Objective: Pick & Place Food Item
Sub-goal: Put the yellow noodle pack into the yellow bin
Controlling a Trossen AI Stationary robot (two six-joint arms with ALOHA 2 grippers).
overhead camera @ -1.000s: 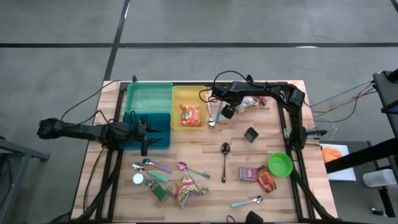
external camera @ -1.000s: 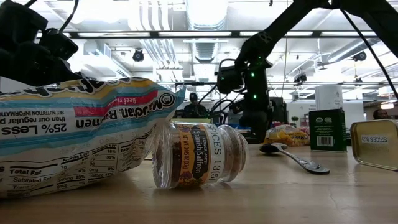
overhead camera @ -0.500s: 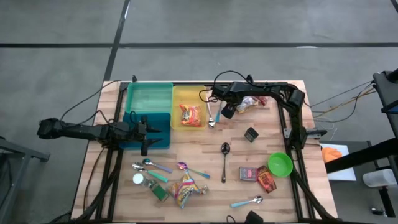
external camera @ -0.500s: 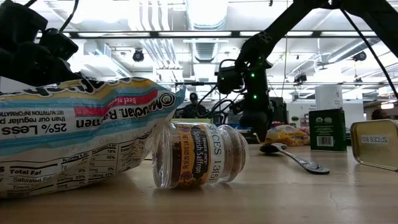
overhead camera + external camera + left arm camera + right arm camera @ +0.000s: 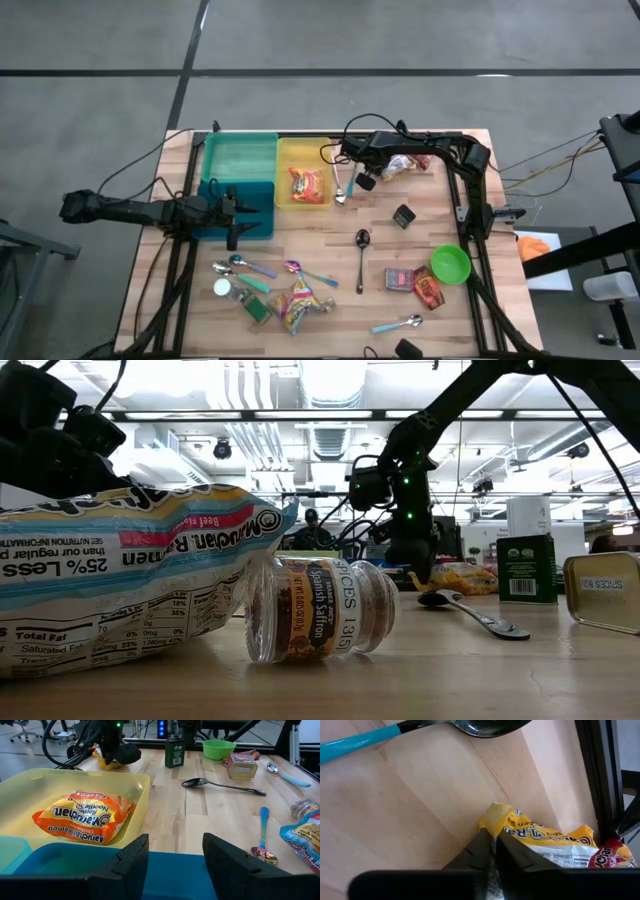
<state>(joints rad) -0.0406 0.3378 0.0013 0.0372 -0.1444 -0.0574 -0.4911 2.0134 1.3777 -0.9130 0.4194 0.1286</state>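
From above, the right gripper (image 5: 366,180) is pointing down just beside the yellow bin (image 5: 303,150), on the side away from the teal bin (image 5: 238,160), over the near corner of a yellow ramen packet (image 5: 400,166) that is lying on the table (image 5: 500,300) farther out from that bin. The left gripper (image 5: 232,207) is waiting at the teal bin.

At table height, the right gripper (image 5: 408,550) is hanging low over the yellow packet (image 5: 462,577), which is resting on the wood behind a spoon (image 5: 470,610); the contact itself is too far off to read.

Past the left wrist, the left gripper (image 5: 175,857) is standing half open and empty, and the yellow bin (image 5: 140,782) is already holding an orange ramen packet (image 5: 85,817).

Past the right wrist, the right gripper (image 5: 489,847) is pressed fully closed on the packet's crimped yellow corner (image 5: 497,815). That is the risk: the fingers are pinching only a thin flap, so the film is likely to slip out or tear once the packet's weight is hanging from it, and the dangling bag could catch the bin's wall on the way over.
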